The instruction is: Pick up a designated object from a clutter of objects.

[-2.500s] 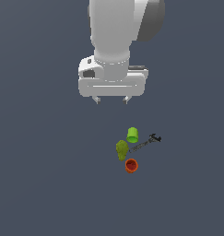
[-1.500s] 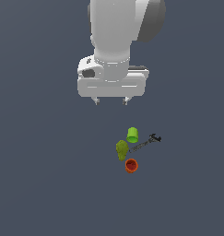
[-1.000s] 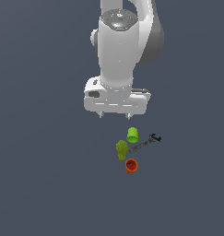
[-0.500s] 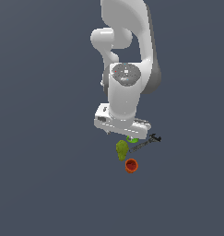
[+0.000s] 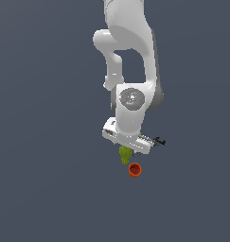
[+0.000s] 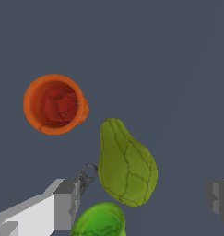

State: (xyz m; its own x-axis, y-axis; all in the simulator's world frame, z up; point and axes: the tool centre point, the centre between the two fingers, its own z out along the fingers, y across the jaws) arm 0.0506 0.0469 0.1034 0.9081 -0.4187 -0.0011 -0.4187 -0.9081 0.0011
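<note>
The olive-green lumpy pear-like object (image 6: pixel 126 163) lies between my fingers in the wrist view, with its narrow end towards the orange-red cup (image 6: pixel 55 104). My gripper (image 6: pixel 142 199) is open, one finger (image 6: pixel 62 205) on each side of the object and not touching it. The lime-green cup (image 6: pixel 99 220) sits against the object's wide end. The dark grey wrench-like tool (image 6: pixel 88 174) pokes out beside one finger. In the exterior view my gripper (image 5: pixel 130 147) is low over the olive object (image 5: pixel 125 154), the orange-red cup (image 5: pixel 134 169) is just below it, and the tool (image 5: pixel 156 141) sticks out on the exterior view's right.
The items lie on a plain dark grey-blue floor (image 5: pixel 50 189). My arm and hand hide the lime-green cup in the exterior view.
The arm has come down from well above the clutter to just over it. The open hand now covers the lime-green cup and straddles the olive object. The objects have not moved.
</note>
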